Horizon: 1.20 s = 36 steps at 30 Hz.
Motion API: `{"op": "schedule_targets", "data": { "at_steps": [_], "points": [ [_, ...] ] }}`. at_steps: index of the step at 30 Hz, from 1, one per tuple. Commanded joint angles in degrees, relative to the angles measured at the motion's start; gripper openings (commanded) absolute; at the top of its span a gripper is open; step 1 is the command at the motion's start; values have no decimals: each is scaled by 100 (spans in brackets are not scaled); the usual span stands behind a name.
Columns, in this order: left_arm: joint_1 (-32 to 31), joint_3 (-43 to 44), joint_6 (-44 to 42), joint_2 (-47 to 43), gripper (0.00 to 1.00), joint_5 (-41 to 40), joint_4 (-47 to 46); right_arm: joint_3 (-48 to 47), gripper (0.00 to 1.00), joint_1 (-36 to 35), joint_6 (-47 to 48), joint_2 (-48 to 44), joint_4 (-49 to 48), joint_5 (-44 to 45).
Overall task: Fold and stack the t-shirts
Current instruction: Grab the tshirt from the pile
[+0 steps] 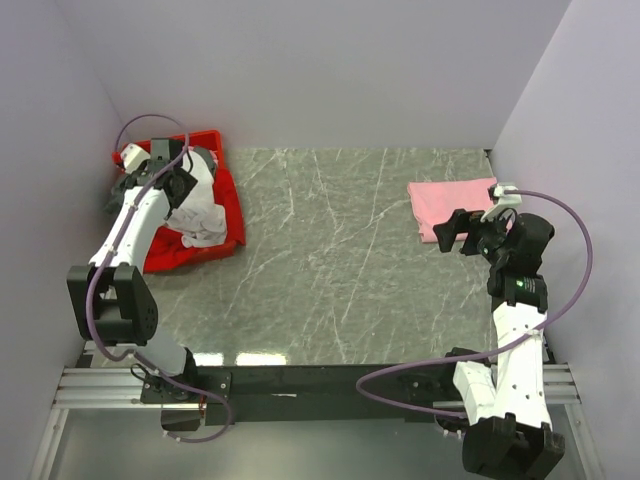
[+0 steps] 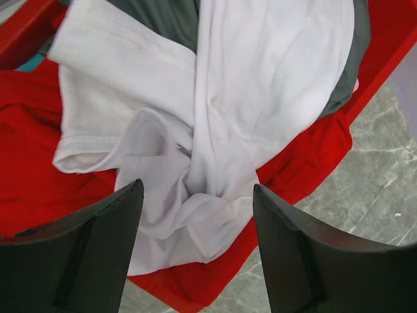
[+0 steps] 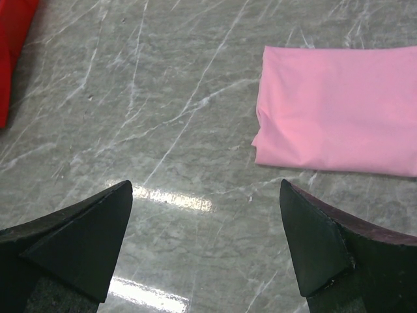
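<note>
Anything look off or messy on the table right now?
The white t-shirt lies bunched and twisted, unfolded, in the red bin at far left. The pink t-shirt sits neatly folded. Nothing looks damaged.

Red bin [image 1: 205, 135] is packed: white shirt [image 2: 260, 78] heaped over grey cloth [image 2: 163, 16] and red cloth [image 2: 39, 169], so my left fingers [image 2: 98, 248] have no bare bin floor to reach. The shirt's bunched fold fills the gap under my left gripper [image 2: 197, 189], jaws apart. Wall [image 1: 60, 100] is close left of the bin and behind it, tight there. Right of the bin the table [image 1: 330, 260] is bare, a wide lane up to the flat pink shirt [image 1: 450, 205], well apart from the bin. My right gripper [image 3: 205, 189] hangs spread wide on the bin's side of that shirt; only table shows between its tips.
</note>
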State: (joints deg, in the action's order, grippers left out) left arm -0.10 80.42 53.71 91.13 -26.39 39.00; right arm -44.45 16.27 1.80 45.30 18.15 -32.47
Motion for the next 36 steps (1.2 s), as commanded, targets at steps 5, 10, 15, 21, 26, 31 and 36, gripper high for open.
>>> {"op": "schedule_targets", "data": {
  "at_steps": [5,10,15,21,26,31,36],
  "points": [
    [-8,-53,306,-412,76,-411,467,-143,100,-1,39,58,-40,-84],
    [-8,-490,290,-728,81,-341,251,-134,100,7,31,76,-49,-49],
    [300,-414,324,-272,74,-173,292,-143,100,8,48,137,-22,-84],
    [440,-501,70,-183,34,64,-392,-143,100,8,66,111,-5,-40],
    [476,-238,-492,-473,0,484,-683,-126,100,7,75,93,-5,-58],
    [467,-457,-1423,-1805,0,1520,-1910,-117,100,8,75,84,-5,-84],
    [467,7,-1803,-2442,0,3128,-2756,-117,99,7,101,128,-13,-137]
  ]
}}
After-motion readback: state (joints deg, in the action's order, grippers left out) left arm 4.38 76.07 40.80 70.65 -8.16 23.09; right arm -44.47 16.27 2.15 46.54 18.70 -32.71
